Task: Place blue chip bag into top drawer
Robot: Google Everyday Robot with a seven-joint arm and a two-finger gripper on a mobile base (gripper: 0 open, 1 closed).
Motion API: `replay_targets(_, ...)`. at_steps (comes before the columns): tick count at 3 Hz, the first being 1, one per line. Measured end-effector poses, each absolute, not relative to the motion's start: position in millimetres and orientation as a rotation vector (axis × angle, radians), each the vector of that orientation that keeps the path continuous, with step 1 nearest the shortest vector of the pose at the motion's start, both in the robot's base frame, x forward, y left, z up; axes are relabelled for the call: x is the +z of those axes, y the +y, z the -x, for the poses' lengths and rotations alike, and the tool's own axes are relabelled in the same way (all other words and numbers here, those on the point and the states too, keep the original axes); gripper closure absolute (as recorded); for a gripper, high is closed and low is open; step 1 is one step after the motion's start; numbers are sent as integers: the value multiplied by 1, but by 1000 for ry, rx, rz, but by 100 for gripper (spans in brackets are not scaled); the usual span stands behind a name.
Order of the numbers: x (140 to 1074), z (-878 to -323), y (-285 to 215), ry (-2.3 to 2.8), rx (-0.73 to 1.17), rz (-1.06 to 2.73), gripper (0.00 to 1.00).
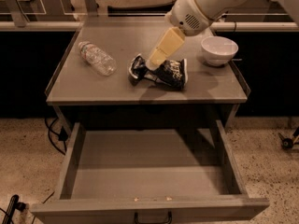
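Speckled terrazzo floor [275, 171] spreads below the grey counter [93, 85]. Black cables [52, 132] trail beneath its front-left corner. A pale rail [37, 26] runs behind its far edge. The gripper [152, 65] hangs over the counter's middle. The light is warm and dim.
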State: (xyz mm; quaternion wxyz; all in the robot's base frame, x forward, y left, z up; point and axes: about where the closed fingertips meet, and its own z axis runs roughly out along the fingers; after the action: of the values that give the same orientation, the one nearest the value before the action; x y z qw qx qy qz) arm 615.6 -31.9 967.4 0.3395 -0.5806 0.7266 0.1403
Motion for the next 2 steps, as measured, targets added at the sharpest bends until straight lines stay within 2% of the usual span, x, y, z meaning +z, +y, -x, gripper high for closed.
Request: replay_targets(2,907,-654,-30,2051,387,1533,0)
